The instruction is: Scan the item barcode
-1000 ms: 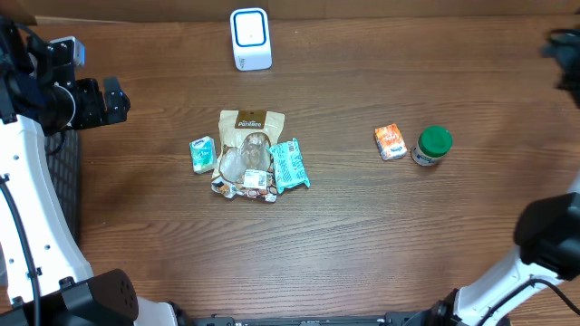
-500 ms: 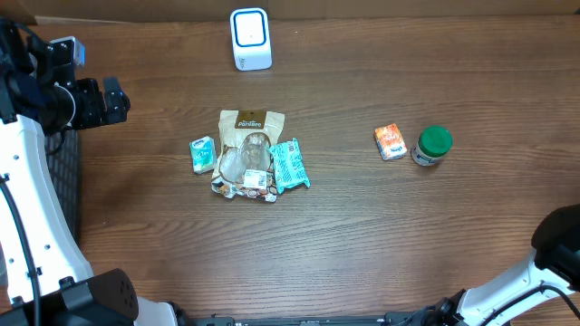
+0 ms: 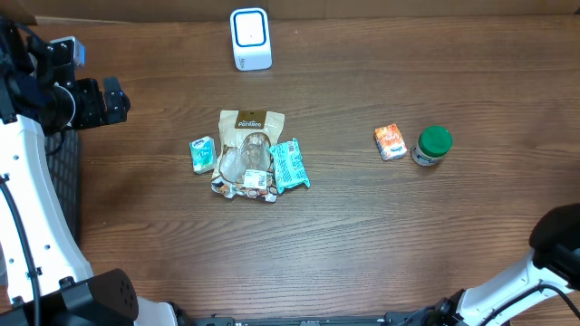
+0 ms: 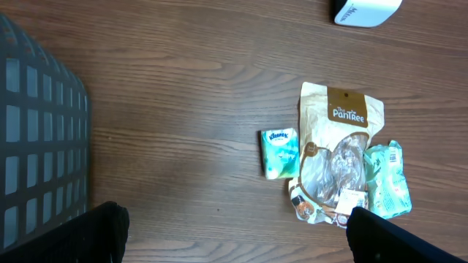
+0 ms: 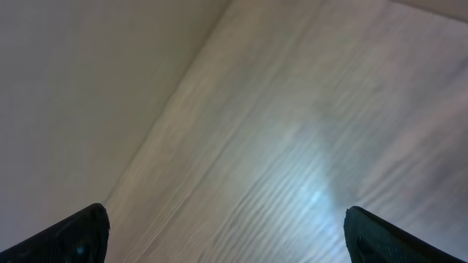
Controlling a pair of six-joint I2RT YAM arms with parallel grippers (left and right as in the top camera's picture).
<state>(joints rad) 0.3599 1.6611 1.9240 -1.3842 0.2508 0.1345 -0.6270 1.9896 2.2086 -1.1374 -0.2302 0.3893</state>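
Observation:
A white barcode scanner (image 3: 251, 38) with a blue face stands at the table's far middle; its base shows in the left wrist view (image 4: 362, 10). A pile lies mid-table: a brown Pantree pouch (image 3: 251, 122) (image 4: 342, 117), a teal packet (image 3: 290, 165) (image 4: 386, 190) and a small Kleenex pack (image 3: 201, 154) (image 4: 280, 153). An orange box (image 3: 391, 142) and a green-lidded jar (image 3: 433, 145) sit to the right. My left gripper (image 3: 116, 98) (image 4: 234, 241) hangs open at the far left, well clear of the pile. My right gripper (image 5: 227, 241) is open over blurred wood, holding nothing.
A dark mesh basket (image 4: 36, 146) sits at the table's left edge, beside my left arm. Part of my right arm (image 3: 557, 240) shows at the lower right corner of the overhead view.
My right arm has left the upper right edge of the overhead view; only its lower part remains visible. The left arm and the items have not moved.

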